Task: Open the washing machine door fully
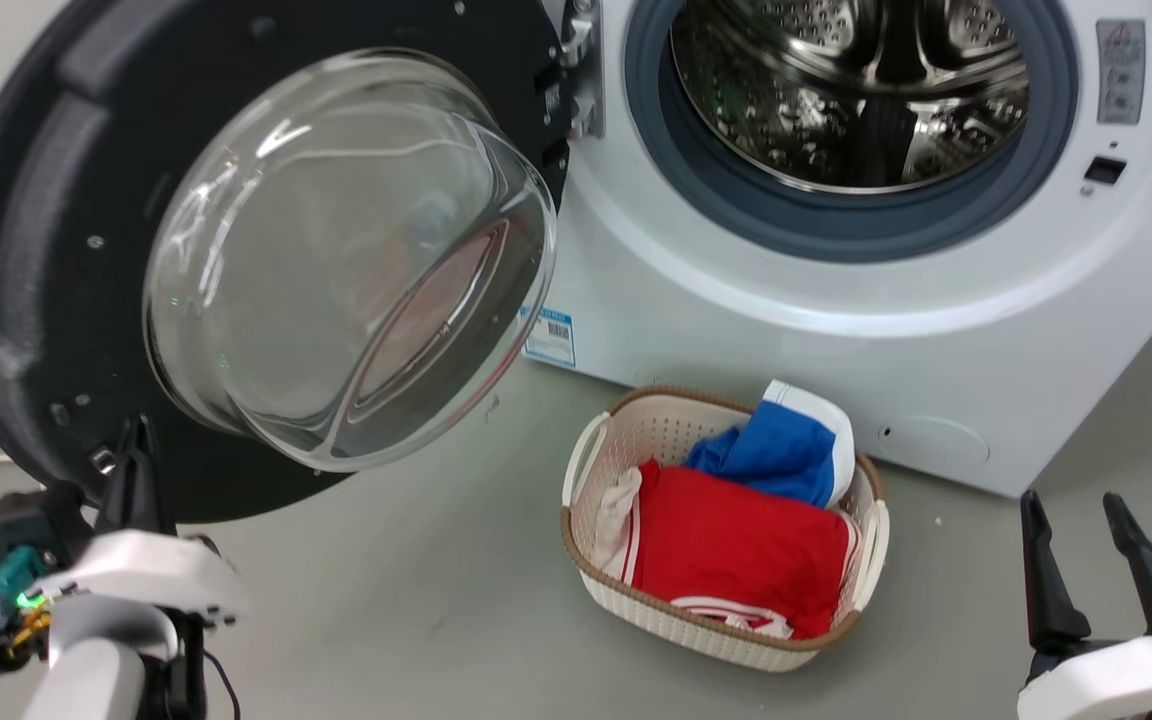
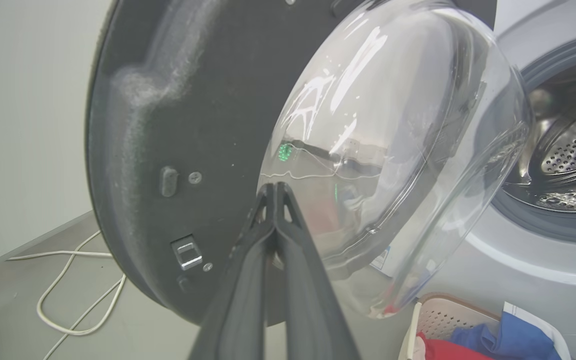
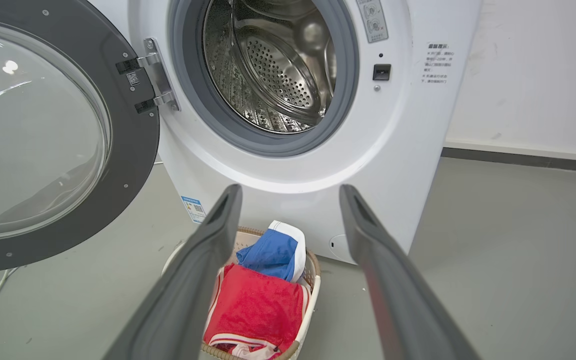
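Observation:
The washing machine door stands swung wide to the left of the machine, its clear glass bowl facing me and its metal hinge at the right. The same door fills the left wrist view, and the door with its hinge shows at the left of the right wrist view. My left gripper is shut, tips close to the door's lower inner rim; in its wrist view the left gripper points at the bowl's edge. My right gripper is open at the lower right, holding nothing, right gripper.
The steel drum is open inside its grey rubber ring. A cream laundry basket with red and blue clothes sits on the grey floor before the machine. A white cable lies on the floor behind the door.

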`<state>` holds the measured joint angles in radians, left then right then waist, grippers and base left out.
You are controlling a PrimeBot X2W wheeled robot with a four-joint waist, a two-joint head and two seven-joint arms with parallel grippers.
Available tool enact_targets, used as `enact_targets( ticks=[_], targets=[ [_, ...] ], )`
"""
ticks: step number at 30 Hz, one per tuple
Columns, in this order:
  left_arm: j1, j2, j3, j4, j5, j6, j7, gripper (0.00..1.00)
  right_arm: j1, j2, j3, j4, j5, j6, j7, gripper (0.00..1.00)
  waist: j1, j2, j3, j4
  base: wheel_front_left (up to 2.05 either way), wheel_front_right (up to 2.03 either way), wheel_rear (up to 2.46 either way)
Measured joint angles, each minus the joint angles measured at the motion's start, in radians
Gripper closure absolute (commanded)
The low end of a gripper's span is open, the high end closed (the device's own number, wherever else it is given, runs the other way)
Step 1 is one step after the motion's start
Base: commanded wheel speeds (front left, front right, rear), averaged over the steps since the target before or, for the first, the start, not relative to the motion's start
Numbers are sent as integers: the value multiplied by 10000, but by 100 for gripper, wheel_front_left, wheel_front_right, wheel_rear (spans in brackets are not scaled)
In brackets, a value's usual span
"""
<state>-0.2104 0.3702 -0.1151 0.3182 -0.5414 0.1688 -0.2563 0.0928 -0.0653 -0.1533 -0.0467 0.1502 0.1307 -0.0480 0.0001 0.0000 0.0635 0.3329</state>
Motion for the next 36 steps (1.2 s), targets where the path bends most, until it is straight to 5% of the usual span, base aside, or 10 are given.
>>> enact_targets(
  ticks=[16, 19, 21, 36],
  targets=[
    [2130, -368, -1628, -3275, 660, 593, 1279, 98, 236, 127, 121, 98, -29, 0, -86, 0, 0, 1, -801, -411, 0, 0, 0],
    [2116, -464, -2056, -3302, 859, 510, 1402, 51, 258, 130, 251, 109, -71, 0, -58, 0, -1, 1, -854, -698, 0, 0, 0],
    [2060, -571, -2274, -3231, 986, 491, 1436, 2, 250, 132, 337, 125, -107, 0, -42, 0, -1, 0, -881, -934, 0, 0, 0],
    [1687, -667, -2665, -2343, 1183, 445, 1417, 0, 173, 115, 757, 198, -213, 0, 127, 0, 0, 1, -992, -3229, 0, 0, 0]
  ],
)
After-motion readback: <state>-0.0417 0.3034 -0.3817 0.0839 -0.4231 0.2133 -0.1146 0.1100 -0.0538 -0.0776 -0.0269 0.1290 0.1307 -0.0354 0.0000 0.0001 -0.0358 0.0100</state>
